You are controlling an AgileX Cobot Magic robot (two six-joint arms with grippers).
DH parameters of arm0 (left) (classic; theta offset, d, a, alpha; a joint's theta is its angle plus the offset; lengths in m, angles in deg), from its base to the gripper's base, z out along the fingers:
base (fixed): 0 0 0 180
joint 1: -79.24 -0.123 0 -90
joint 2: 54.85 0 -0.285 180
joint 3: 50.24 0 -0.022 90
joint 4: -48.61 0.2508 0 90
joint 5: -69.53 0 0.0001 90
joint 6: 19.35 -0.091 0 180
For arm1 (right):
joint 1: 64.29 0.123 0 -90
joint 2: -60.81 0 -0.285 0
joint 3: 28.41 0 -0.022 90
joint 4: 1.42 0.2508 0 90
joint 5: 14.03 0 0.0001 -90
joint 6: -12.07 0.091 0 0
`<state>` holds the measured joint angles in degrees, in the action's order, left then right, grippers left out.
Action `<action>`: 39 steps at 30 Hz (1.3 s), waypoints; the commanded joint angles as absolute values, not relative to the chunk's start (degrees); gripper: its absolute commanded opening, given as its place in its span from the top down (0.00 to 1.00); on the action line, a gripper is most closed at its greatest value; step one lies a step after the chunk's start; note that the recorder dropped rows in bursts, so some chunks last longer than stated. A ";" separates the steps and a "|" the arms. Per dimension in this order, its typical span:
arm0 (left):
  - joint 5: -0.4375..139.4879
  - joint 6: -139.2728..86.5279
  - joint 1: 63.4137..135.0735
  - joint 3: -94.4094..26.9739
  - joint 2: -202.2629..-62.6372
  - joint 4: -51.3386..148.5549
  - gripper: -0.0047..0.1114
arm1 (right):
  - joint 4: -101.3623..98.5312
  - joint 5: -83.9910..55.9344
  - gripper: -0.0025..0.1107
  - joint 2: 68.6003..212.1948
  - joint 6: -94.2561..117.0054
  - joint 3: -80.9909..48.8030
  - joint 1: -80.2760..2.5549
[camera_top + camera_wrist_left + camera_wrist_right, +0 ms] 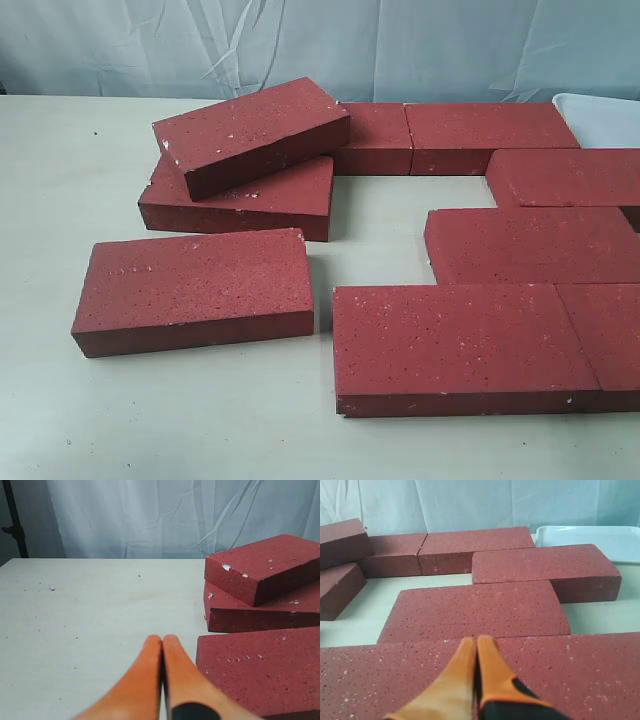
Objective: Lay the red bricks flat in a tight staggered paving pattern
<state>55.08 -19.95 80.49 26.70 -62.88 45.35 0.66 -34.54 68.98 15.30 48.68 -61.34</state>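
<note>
The red bricks (460, 345) lie on a pale table (60, 160). On the right side, six of them lie flat in rows, and open gaps remain between some rows. On the left side, a tilted brick (250, 135) rests on top of a flat brick (240, 205). A single brick (190, 290) lies flat and apart, nearer to the front. A white tray (600, 115) stands behind the right group.

The left gripper (161, 641) has its orange fingers pressed together with nothing between them. It is over the bare table, just beside the single brick. The right gripper (476, 642) is closed in the same way, over the front brick of the right group.
</note>
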 commanded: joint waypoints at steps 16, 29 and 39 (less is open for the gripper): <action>55.80 -19.96 80.36 26.97 -62.64 45.13 0.96 | 0.28 -34.12 0.98 68.60 15.15 48.80 -61.60; 55.80 -19.96 80.36 26.97 -62.64 45.13 0.96 | 0.27 -22.83 0.98 68.60 15.15 48.80 -61.60; 55.80 -19.96 80.36 26.97 -62.64 45.13 0.96 | 0.27 -0.58 0.98 68.60 15.15 48.80 -61.60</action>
<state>55.08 -19.95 80.49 26.70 -62.88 45.35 0.66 -3.01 68.89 15.40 48.68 -61.34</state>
